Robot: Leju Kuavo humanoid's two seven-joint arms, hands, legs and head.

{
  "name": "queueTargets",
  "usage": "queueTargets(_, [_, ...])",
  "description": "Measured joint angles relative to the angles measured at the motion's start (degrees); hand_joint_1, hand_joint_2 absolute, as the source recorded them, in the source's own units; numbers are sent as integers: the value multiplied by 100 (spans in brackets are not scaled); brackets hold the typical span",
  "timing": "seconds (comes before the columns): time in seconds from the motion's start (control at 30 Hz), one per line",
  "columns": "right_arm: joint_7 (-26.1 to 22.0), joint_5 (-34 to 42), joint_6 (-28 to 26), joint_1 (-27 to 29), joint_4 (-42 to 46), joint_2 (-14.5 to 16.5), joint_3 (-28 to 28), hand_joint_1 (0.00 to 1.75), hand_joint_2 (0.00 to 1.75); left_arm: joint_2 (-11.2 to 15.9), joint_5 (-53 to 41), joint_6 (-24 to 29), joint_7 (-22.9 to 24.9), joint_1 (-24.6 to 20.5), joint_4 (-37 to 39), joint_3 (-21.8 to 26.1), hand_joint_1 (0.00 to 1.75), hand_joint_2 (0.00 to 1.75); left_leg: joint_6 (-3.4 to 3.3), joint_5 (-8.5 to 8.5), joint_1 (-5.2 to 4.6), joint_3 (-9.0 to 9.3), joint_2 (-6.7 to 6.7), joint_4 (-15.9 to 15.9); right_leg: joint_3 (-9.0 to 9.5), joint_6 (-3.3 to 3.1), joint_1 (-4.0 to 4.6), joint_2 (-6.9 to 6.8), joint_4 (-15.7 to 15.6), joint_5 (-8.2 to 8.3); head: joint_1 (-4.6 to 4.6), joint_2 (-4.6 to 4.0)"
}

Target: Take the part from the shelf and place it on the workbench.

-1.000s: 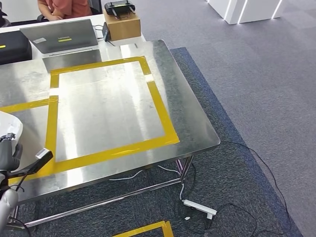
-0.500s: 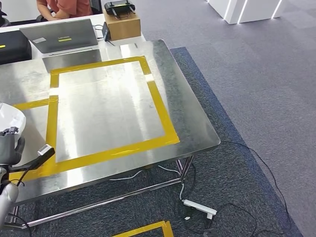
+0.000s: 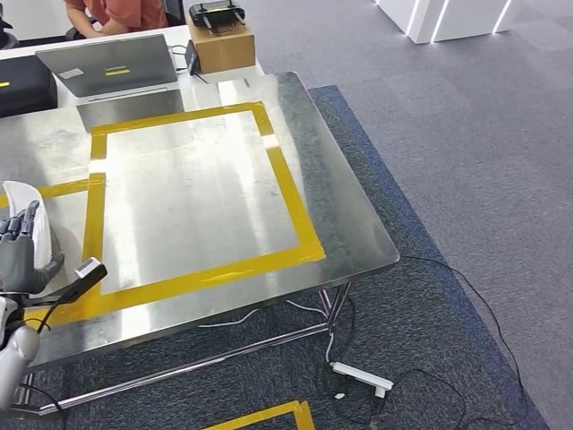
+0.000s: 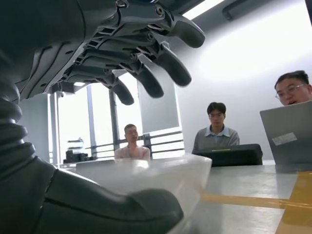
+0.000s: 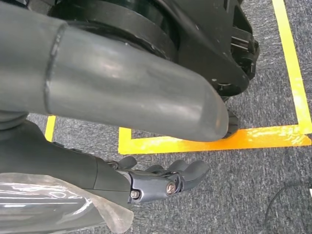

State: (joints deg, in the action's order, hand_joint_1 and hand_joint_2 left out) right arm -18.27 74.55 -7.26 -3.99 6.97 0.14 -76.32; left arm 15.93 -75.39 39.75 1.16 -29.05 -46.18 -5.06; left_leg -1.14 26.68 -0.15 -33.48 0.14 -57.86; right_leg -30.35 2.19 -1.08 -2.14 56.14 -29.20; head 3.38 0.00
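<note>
Down by the carpet (image 5: 228, 204), our right hand (image 5: 162, 178) hangs with fingers loosely curled, holding nothing. On the steel workbench (image 3: 202, 206), our left hand (image 3: 19, 255) is spread wide around the white part (image 3: 30, 219), which rests on the surface near the yellow tape (image 3: 290, 193). Beyond, a laptop (image 3: 111, 64).

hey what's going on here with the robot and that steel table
The robot has a white part resting on the steel workbench, near its left edge, beside the yellow tape square. Its left hand is right at the part with its fingers spread apart above it, so it looks like the start of a grip rather than a release. The right hand hangs low over the carpet holding nothing. A person sits behind a laptop at the far side.
</note>
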Motion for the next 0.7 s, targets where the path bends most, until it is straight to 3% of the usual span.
queueTargets(0.7, [-26,24,23,2,0,-49,-3,0,0,-33,615,-152,-151,-123,0,-38,0,0,0,0,0,0,0,0,1,0,0,-1,0,0,-1,0])
